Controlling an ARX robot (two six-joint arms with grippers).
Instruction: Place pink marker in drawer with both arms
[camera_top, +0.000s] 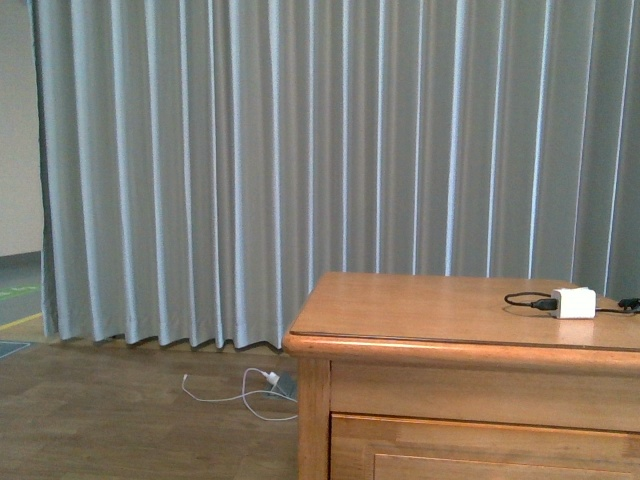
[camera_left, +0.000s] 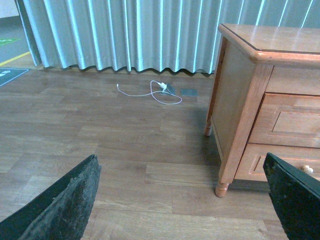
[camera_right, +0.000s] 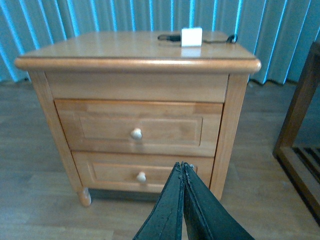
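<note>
Honey-coloured wood fills my right wrist view: the dresser (camera_right: 137, 100) stands square ahead, and its top drawer (camera_right: 137, 127) is fully pushed in, knob (camera_right: 136, 133) untouched. I judge the task barely begun, since nothing has been opened and nothing is held.

My right gripper (camera_right: 182, 172) has its fingers pressed together with nothing between them, pointing toward the dresser front but well short of it. My left gripper (camera_left: 182, 200) is spread wide, its two fingers at the edges of the left wrist view, over bare floor (camera_left: 100, 130) beside the dresser's side.

The pink marker I cannot find in any view. On the dresser top I see only a white charger block (camera_top: 574, 302) with a black cable (camera_top: 525, 299); a white cable (camera_top: 240, 392) lies on the floor by the curtain (camera_top: 300, 150).

What is left, as I judge it: open the drawer, locate and pick up the marker, drop it in.
</note>
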